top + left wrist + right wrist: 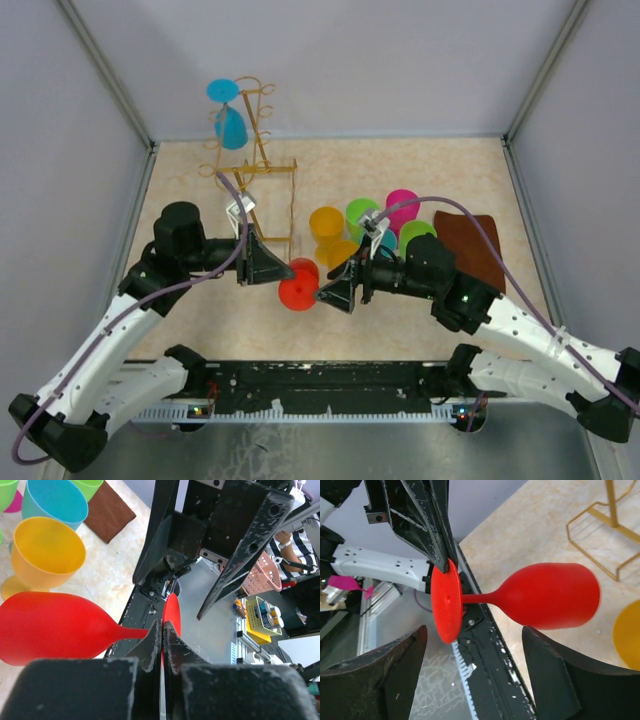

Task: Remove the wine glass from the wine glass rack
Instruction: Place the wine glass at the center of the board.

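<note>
A red wine glass (298,285) lies sideways in the air over the table's near middle. My left gripper (162,630) is shut on the rim of its round foot (445,600), and the bowl (50,627) points away from the arm bases. My right gripper (475,632) faces it from the right, open. Its fingers (405,670) stand wide on either side of the stem and foot without touching. The golden wine glass rack (262,170) stands at the back left. A blue wine glass (230,120) hangs upside down from its top.
Several coloured plastic glasses stand in a cluster right of centre: yellow (326,224), green (360,212), magenta (402,205). A brown cloth (470,245) lies at the right. The rack's wire base (600,520) sits just beyond the red bowl. Grey walls close in three sides.
</note>
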Tool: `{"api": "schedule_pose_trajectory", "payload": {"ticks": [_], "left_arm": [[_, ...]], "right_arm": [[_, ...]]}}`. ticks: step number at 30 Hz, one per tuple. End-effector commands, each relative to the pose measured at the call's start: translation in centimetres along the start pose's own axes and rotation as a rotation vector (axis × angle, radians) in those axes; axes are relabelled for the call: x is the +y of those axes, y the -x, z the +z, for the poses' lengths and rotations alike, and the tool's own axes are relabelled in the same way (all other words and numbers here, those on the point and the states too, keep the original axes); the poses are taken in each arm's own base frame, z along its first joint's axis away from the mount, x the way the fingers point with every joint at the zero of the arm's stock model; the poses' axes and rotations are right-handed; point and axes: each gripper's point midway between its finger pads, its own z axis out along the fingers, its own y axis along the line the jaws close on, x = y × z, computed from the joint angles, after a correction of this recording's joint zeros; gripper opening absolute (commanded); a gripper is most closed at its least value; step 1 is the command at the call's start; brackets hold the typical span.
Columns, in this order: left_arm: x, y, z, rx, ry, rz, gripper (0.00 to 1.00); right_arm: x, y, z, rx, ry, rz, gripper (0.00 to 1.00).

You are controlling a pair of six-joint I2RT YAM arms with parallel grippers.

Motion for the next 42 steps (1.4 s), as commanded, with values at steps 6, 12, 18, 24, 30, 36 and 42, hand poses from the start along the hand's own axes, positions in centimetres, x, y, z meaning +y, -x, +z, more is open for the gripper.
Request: {"api": "schedule_pose_trajectory", "payload": {"ticks": [6,12,18,24,30,36,42], "left_arm": [[-0.7,2.3,-0.4,-0.14,0.039,0.076,0.0],[-0.6,2.0,-0.9,-0.168,0.062,0.079,0.0],[-0.7,1.6,-1.0,-0.164,0.054,0.073,0.02],[-1.6,0.5,-1.4,-0.134,0.019,0.074,0.27],[-1.8,-0.2,-1.5,-0.114,0.002,0.059,0.3],[-1.4,-1.1,-1.0,-0.073,-0.019,0.033,0.29],[-1.0,-1.1,-0.8,-0.097,-0.027,0.044,0.18]], "right_arm": [[5.0,4.2,1.6,-0.061,0.218,0.026,0.44],[5.8,5.2,1.7,-0.096,0.254,0.015,0.16],[5.8,5.8,1.9,-0.119,0.252,0.011,0.0],[5.7,7.0,1.8,-0.181,0.237,-0.012,0.0],[5.8,7.4,1.9,-0.2,0.246,-0.022,0.0],[5.8,7.9,2.0,-0.225,0.246,-0.034,0.0],[6.1,7.6,2.0,-0.202,0.261,-0.047,0.0]]}}
